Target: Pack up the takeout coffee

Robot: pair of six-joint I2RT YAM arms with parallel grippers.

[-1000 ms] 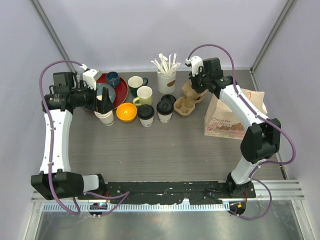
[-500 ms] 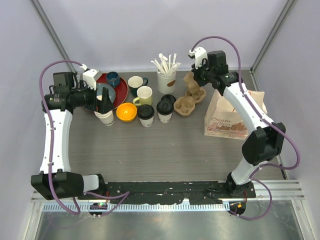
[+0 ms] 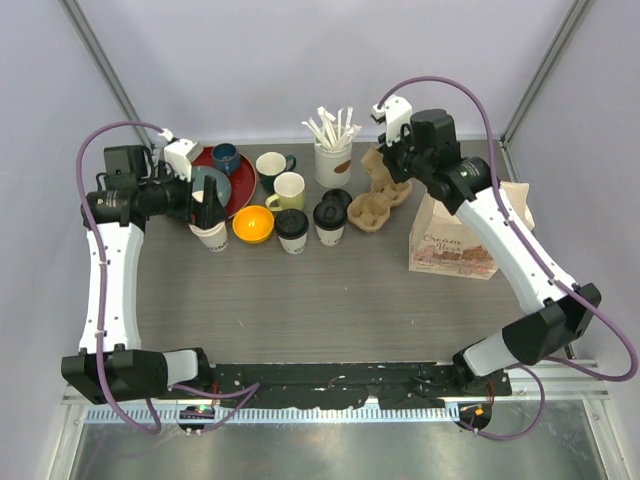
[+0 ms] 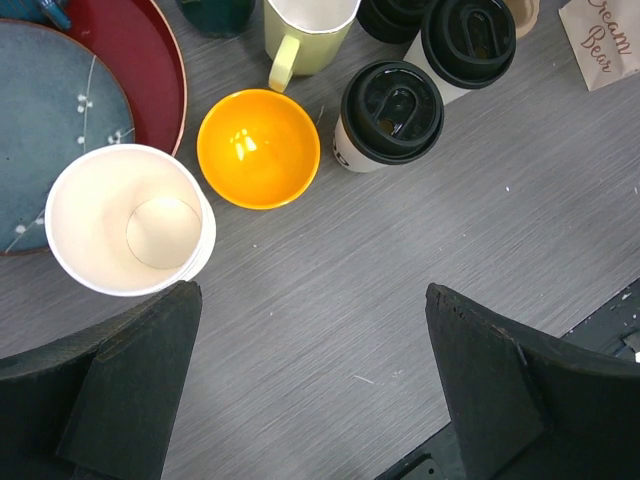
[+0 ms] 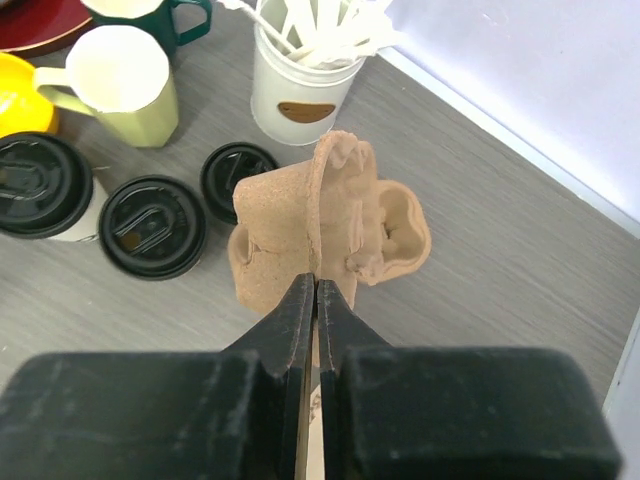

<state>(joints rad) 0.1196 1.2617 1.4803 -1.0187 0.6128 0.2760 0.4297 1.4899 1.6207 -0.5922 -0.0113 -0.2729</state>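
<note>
Hovering high with left gripper [image 4: 310,300] spread wide; pinching carrier [image 5: 285,215] edge with right gripper [image 5: 315,285], reaching far forward.

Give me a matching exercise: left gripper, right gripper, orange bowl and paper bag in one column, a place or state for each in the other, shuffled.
1. left gripper
2. right gripper
3. orange bowl
4. paper bag

A. shut on the carrier
B. on the table's right side
C. open, holding nothing
D. between a lidless cup and a lidded cup

Pairs: 1-C, 2-A, 3-D, 4-B
</note>
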